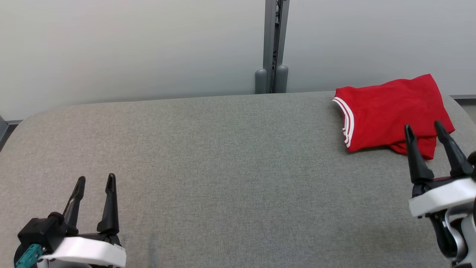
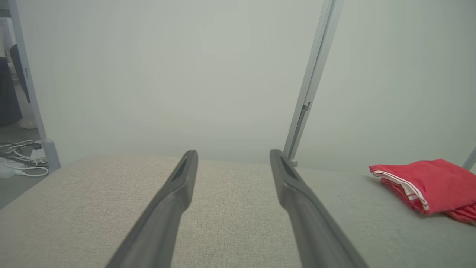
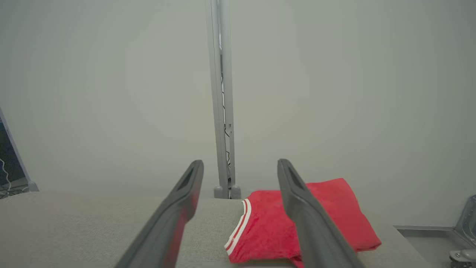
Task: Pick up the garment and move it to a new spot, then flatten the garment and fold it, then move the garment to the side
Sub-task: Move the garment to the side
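A folded red garment (image 1: 386, 111) with white stripes along one hem lies at the far right of the grey padded table (image 1: 223, 156). My right gripper (image 1: 424, 128) hovers just in front of it, open, fingers apart, nothing between them. In the right wrist view the garment (image 3: 267, 227) lies ahead, partly behind the right finger, with the right gripper (image 3: 240, 165) open. At the lower left my left gripper (image 1: 95, 179) is open and empty, far from the cloth. From the left wrist view the garment (image 2: 427, 184) sits off to the right of the open left gripper (image 2: 233, 154).
A pale wall stands behind the table, with a grey metal post (image 1: 273, 44) at its middle. The table's rounded edge falls away at the left (image 1: 15, 130) and right. Cables (image 2: 18, 160) lie on the floor beyond the left end.
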